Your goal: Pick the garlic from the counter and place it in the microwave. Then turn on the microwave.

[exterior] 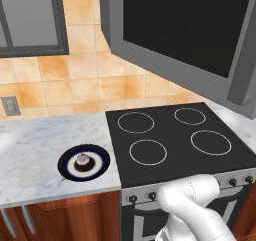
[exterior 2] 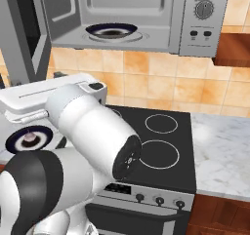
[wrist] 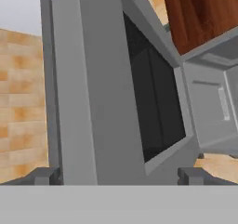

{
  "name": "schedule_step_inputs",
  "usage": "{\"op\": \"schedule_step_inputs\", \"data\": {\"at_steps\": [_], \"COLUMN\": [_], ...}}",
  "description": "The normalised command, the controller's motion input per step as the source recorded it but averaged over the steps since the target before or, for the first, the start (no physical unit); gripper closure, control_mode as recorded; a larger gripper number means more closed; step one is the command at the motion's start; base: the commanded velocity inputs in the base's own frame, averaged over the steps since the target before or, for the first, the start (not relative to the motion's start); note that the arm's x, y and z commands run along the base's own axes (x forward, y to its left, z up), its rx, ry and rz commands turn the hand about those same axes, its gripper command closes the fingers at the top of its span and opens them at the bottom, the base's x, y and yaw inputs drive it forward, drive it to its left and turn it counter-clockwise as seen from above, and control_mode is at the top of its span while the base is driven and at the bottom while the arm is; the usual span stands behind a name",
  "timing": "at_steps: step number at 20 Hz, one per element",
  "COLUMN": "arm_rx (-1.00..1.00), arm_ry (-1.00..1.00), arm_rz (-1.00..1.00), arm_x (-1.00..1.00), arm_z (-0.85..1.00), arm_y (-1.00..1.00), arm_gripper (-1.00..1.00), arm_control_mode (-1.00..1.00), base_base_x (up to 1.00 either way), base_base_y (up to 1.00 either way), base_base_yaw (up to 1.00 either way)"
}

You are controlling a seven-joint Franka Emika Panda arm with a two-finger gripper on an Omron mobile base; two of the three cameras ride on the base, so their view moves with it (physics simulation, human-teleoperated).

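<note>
Currently the garlic (exterior: 82, 159) sits on its plate (exterior: 100, 157) on the counter (exterior: 35, 145), unpicked. I keep the gripper (wrist: 120, 175) wide and empty, facing the microwave (exterior 2: 146, 24) door (wrist: 97, 93), which hangs open for loading.

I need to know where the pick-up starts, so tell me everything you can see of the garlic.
The garlic is a tiny rounded bulb, whitish-pink with a pale top, seemingly upright. It rests at the middle of a round dark-blue plate with a white ring, which lies on the marble counter just left of the black stovetop. In the right base view it shows past the arm, still on the plate. Nothing but the plate touches it; surface detail is too small to tell.
</note>
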Motion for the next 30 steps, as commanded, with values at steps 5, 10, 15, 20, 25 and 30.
{"op": "schedule_step_inputs", "data": {"at_steps": [5,10,15,20,25,30], "arm_rx": [0.0,0.0,0.0,-0.01,-0.04,-0.03], "arm_ry": [0.0,0.0,0.0,-0.03,-0.09,-0.19], "arm_rz": [0.21,0.21,0.21,0.19,0.13,0.02], "arm_x": [0.21,0.21,0.16,0.07,0.0,-0.02], "arm_z": [-0.16,-0.1,-0.03,-0.14,-0.15,-0.02], "arm_y": [0.04,0.03,0.02,0.31,0.46,0.36], "arm_gripper": [-1.0,-1.0,-1.0,-1.0,-1.0,-1.0], "arm_control_mode": [-1.0,-1.0,-1.0,-1.0,-1.0,-1.0], "base_base_x": [0.0,0.0,0.0,0.0,0.0,0.0], "base_base_y": [0.0,0.0,0.0,0.0,0.0,0.0], "base_base_yaw": [0.0,0.0,0.0,0.0,0.0,0.0]}}
